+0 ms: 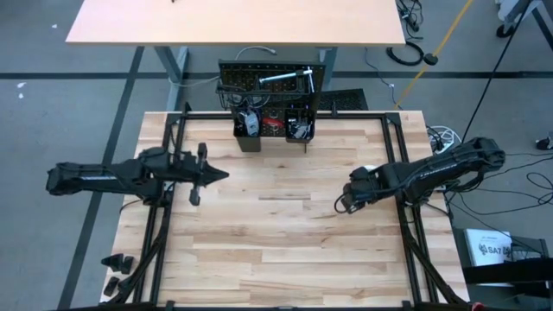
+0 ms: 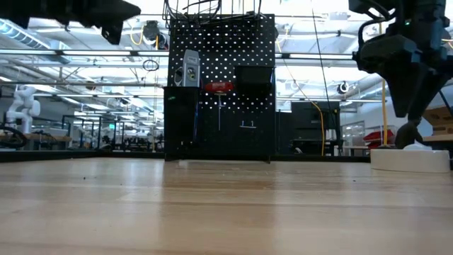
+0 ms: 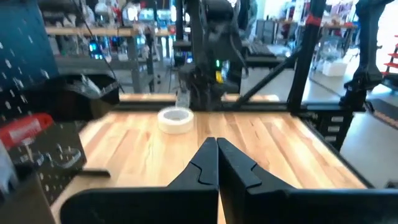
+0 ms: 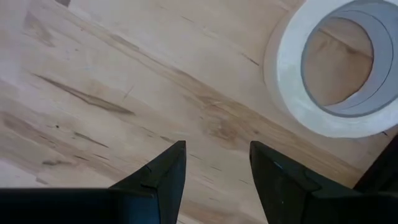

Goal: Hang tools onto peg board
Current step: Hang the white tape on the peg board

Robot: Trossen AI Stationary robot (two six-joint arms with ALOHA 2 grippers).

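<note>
- right hand [image 4: 214, 171] hangs low over the pale wooden surface [image 1: 276, 250] at about 3 o'clock, fingers spread and holding nothing; the white tape roll [image 4: 333, 68] lies flat just beside it, apart from the fingertips.
- left hand [image 3: 216, 163] moves above the surface at about 9 o'clock, fingers pressed together and empty.
- upright black peg board with rows of small holes [image 2: 233, 49] stands at 12 o'clock, at the far edge; several tools look already hung or dropped in its black box bins [image 1: 272, 125], among them a red-handled tool [image 2: 218, 86], a grey-silver tool [image 2: 190, 69] and a silver bar-shaped tool [image 1: 278, 79].
- by my reading most of the job is done: the tape roll seems the only tool left on the surface, not yet gripped, lifted or hung.
</note>
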